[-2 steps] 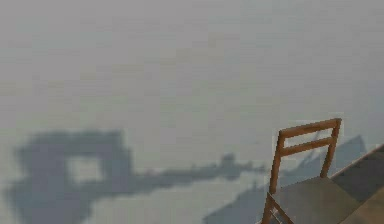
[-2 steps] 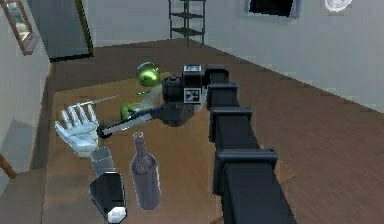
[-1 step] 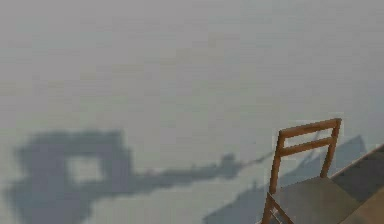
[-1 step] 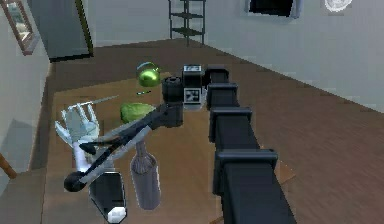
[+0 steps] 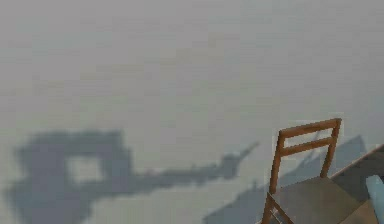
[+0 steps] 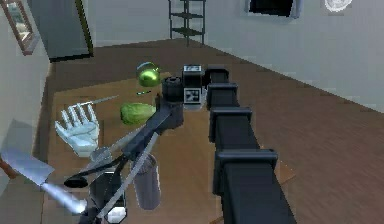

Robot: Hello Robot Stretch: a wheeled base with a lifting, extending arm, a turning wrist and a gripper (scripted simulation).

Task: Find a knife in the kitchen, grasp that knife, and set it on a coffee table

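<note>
Grey flat blade [image 6: 28, 166], likely the knife, lies at the brown wooden table's [image 6: 190, 150] near-left corner. Dark two-finger gripper [image 6: 90, 186] sits just right of it, seen against that tabletop; cannot tell its spread or load. Round green apple [image 6: 148, 75] sits toward the table's far edge.

Wooden chair [image 5: 305, 165], green round object [image 6: 149, 74], dark shelving [image 6: 187, 20]

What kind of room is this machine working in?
Probably a kitchen or dining area. A wooden table carries a round green fruit-like thing and a grey cup, and a wooden chair stands near a bare wall.
</note>
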